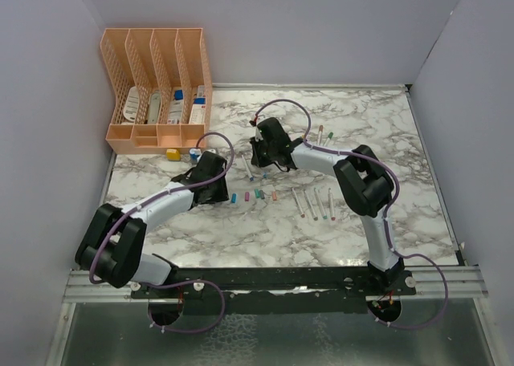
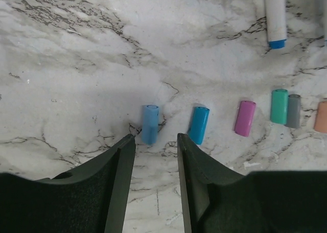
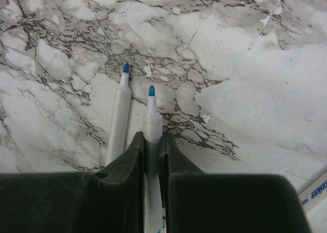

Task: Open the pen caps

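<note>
In the left wrist view my left gripper [image 2: 155,137] stands open over the marble with nothing between its fingers. A light blue pen cap [image 2: 149,123] lies just beyond its tips. To the right follow a teal-blue cap [image 2: 199,124], a magenta cap [image 2: 244,118], a green cap [image 2: 279,106] and a grey one [image 2: 293,111]. My right gripper [image 3: 152,136] is shut on a pale pen [image 3: 152,121] whose blue tip is bare. A second uncapped pen [image 3: 118,123] lies just to its left. From above, the left gripper [image 1: 227,193] is beside the row of caps [image 1: 246,197].
An orange file organizer [image 1: 157,89] stands at the back left, with a yellow block [image 1: 173,153] and a small blue-topped bottle [image 1: 195,152] in front of it. Several pens [image 1: 314,203] lie in a row right of the caps. Two more pens [image 1: 325,133] lie farther back.
</note>
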Action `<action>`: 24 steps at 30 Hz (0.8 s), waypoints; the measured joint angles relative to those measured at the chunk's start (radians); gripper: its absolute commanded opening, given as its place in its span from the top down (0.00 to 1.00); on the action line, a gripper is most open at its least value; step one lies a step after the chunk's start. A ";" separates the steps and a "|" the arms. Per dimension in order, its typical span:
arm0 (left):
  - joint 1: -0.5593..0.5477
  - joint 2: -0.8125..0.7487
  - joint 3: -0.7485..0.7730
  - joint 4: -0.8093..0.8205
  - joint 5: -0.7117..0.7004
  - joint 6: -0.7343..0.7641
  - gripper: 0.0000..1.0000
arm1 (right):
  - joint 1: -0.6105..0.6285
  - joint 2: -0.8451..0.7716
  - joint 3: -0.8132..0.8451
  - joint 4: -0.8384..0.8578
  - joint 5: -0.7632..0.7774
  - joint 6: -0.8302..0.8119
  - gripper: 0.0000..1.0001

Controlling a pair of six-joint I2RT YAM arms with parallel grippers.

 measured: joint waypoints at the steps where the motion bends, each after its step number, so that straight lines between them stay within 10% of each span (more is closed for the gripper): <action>1: 0.000 -0.013 0.005 -0.010 0.000 0.000 0.57 | 0.000 0.001 0.000 -0.002 0.001 0.002 0.86; 24: 0.000 -0.218 0.101 -0.122 -0.024 -0.001 0.55 | 0.001 -0.019 0.023 -0.044 0.109 0.023 0.52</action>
